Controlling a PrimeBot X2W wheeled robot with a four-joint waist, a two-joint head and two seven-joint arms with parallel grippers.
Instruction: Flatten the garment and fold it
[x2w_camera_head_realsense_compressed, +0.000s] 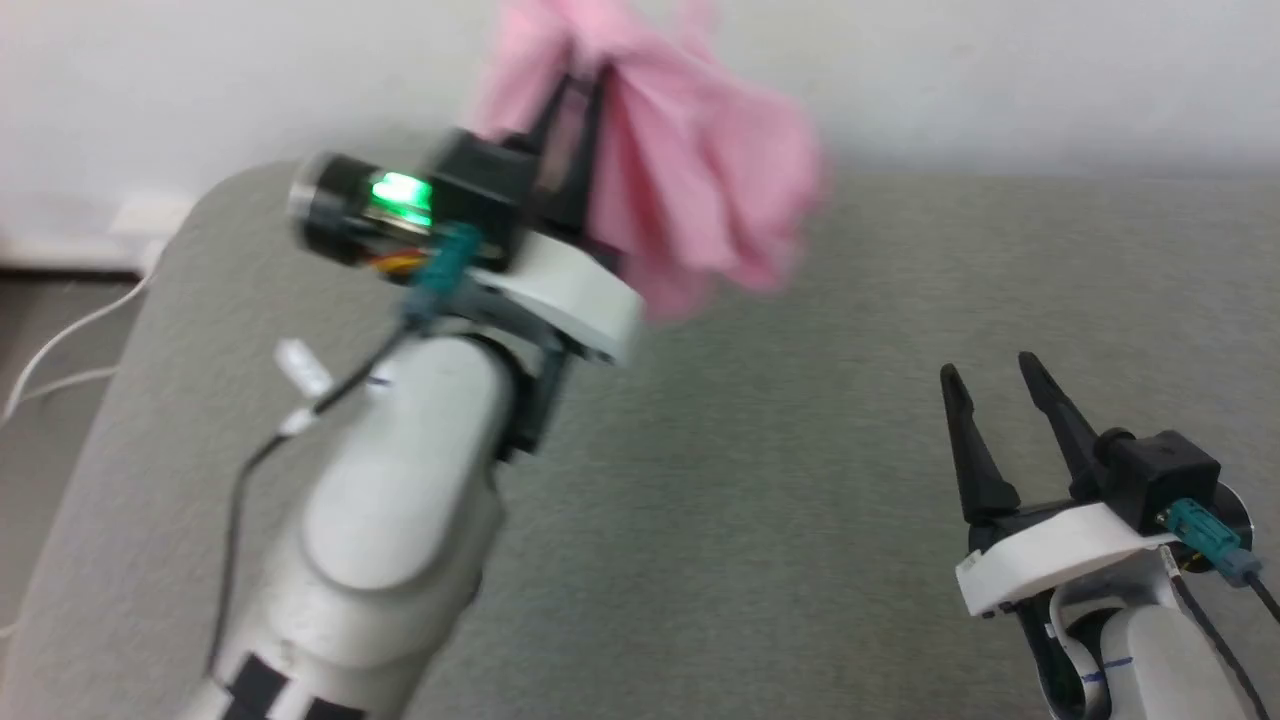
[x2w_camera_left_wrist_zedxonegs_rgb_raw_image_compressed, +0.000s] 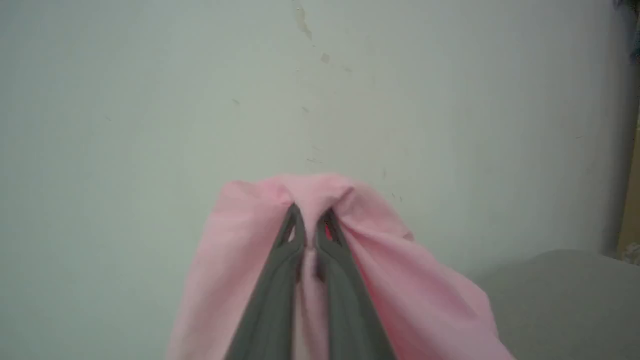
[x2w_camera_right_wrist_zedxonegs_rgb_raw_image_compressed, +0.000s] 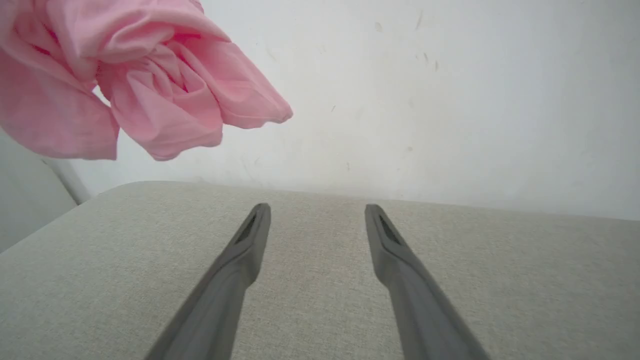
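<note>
- The garment (x2w_camera_head_realsense_compressed: 700, 180) is held up in the air, bunched, clear of the grey fabric surface (x2w_camera_head_realsense_compressed: 800, 520) and in front of the pale wall (x2w_camera_right_wrist_zedxonegs_rgb_raw_image_compressed: 450, 100).
- The left gripper (x2w_camera_left_wrist_zedxonegs_rgb_raw_image_compressed: 311, 216) is closed tight, and a fold of the pink cloth is pinched between its tips.
- The right gripper (x2w_camera_head_realsense_compressed: 985, 365) is spread wide with nothing held, well above the surface and well apart from the garment.

Soft, even, fairly bright indoor light, no glare, only faint shadows. In the head view, motion blur smears the raised left arm (x2w_camera_head_realsense_compressed: 400, 500) and the pink garment (x2w_camera_head_realsense_compressed: 700, 180); the right tool (x2w_camera_head_realsense_compressed: 988, 364) looks sharp. A green light (x2w_camera_head_realsense_compressed: 400, 190) glows on the left wrist. The left wrist view is hazy and dull. The right wrist view shows the weave of the surface (x2w_camera_right_wrist_zedxonegs_rgb_raw_image_compressed: 500, 260) crisply
</note>
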